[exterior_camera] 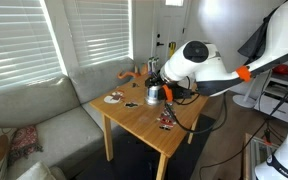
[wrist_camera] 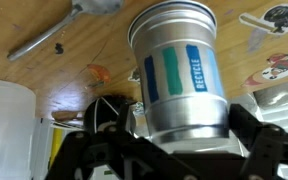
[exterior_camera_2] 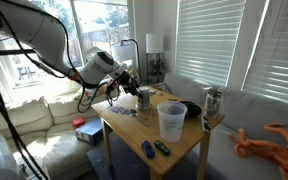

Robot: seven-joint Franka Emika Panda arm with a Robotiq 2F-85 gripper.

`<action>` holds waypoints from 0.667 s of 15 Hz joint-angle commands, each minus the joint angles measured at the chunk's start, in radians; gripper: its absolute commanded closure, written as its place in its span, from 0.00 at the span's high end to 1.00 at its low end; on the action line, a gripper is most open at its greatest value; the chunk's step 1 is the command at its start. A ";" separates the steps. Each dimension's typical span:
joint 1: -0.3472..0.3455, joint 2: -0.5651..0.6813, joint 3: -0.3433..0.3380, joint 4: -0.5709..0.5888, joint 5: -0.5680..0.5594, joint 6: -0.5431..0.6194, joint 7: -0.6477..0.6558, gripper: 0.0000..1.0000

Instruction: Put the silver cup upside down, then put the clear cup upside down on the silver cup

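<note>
Wrist view, fingers (wrist_camera: 269,150) open either side of silver cup (wrist_camera: 179,75), clear cup (wrist_camera: 6,125) beside

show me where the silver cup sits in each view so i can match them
In an exterior view: silver cup mid-picture, on the wooden table.
In an exterior view: it stands near centre, at the table's far end, behind the clear cup.
Wrist view: it fills the centre.
Shared landmark: the wooden table under it.
</note>
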 commanded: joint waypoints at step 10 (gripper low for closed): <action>-0.003 -0.301 -0.193 -0.028 0.762 -0.044 -0.829 1.00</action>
